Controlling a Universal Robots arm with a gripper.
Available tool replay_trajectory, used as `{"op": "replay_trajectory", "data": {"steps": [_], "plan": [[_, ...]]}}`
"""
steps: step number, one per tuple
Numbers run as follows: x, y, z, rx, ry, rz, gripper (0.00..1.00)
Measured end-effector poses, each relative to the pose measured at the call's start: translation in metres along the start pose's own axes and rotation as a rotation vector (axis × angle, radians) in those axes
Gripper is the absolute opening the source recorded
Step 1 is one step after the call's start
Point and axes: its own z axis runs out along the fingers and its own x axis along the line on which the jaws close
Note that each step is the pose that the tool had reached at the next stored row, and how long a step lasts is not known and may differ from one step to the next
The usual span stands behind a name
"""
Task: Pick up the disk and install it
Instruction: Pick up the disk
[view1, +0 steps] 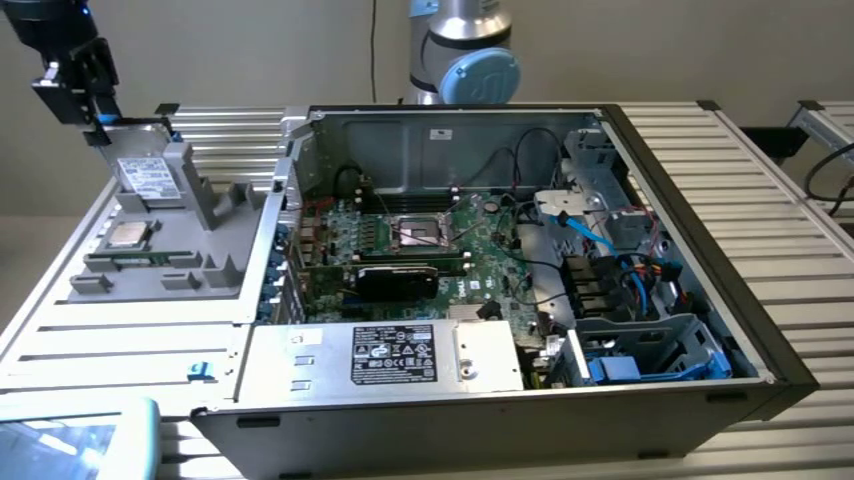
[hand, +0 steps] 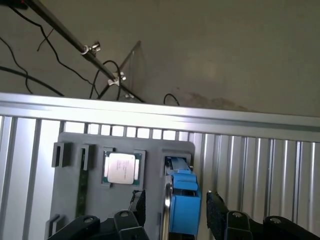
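Note:
The disk (view1: 144, 180) is a silver-grey drive with a white label in a blue carrier. It rests in the grey fixture (view1: 200, 250) at the exterior view's left, beside the open computer case (view1: 667, 300). In the wrist view the disk (hand: 182, 200) stands on edge, its blue carrier facing the camera. My gripper (view1: 94, 125) hangs above the fixture's far end. The gripper (hand: 176, 202) is open, with one black finger (hand: 140, 202) on each side of the carrier and a gap on both sides. Nothing is held.
A small square CPU chip (view1: 130, 235) sits in the fixture next to the disk. Inside the case are the motherboard (view1: 414, 240), a silver box with a black label (view1: 400, 355), blue cables (view1: 587, 230) and a drive cage (view1: 641, 350). The arm's base (view1: 461, 60) stands behind the case.

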Motion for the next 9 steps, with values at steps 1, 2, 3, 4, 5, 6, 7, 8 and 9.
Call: {"op": "replay_trajectory", "data": {"steps": [1, 2, 3, 4, 5, 6, 7, 8, 9], "plan": [[-0.0001, -0.0001, 0.0018, 0.0001, 0.0001, -0.002, 0.6], [-0.0002, -0.0002, 0.0036, 0.0001, 0.0002, -0.003, 0.6], [-0.0003, -0.0003, 0.0054, 0.0, 0.0003, -0.004, 0.6], [-0.0004, -0.0005, 0.0072, 0.0003, 0.0003, -0.005, 0.6], [-0.0005, -0.0005, 0.0087, 0.0004, -0.0004, -0.005, 0.6], [-0.0005, -0.0005, 0.0093, 0.0007, -0.0025, -0.006, 0.6], [-0.0005, -0.0005, 0.0093, 0.0005, -0.0041, -0.006, 0.6], [-0.0005, -0.0006, 0.0093, 0.0006, -0.0044, -0.006, 0.6], [-0.0005, -0.0006, 0.0094, 0.0007, -0.0049, -0.006, 0.6]]}}
